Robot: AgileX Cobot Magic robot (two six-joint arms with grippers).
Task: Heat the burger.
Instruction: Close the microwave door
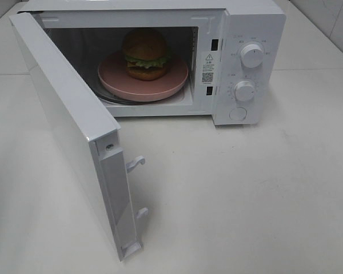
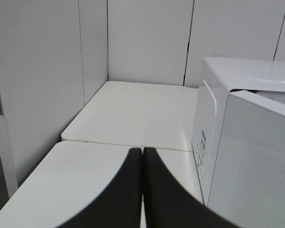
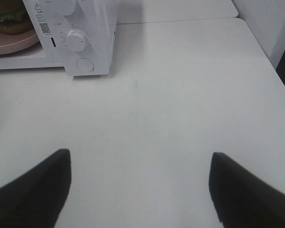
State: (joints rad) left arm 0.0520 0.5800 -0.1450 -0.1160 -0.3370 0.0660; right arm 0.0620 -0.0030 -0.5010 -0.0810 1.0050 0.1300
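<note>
The burger (image 1: 145, 54), golden bun over green lettuce and a dark patty, sits on a pink round plate (image 1: 143, 80) inside the open white microwave (image 1: 251, 63). The microwave door (image 1: 74, 131) swings wide toward the front left. Neither gripper shows in the exterior high view. In the left wrist view my left gripper (image 2: 142, 152) is shut with nothing between its black fingers, beside the microwave's side wall (image 2: 237, 142). My right gripper (image 3: 140, 159) stands open over bare table, well short of the microwave (image 3: 90, 33). A slice of the burger (image 3: 7, 19) shows at that view's corner.
The microwave has two round knobs (image 1: 252, 55) and a round button (image 1: 238, 113) on its right panel. Door latch hooks (image 1: 135, 164) stick out from the door's edge. White wall panels (image 2: 147, 42) stand behind the white table (image 1: 246, 194).
</note>
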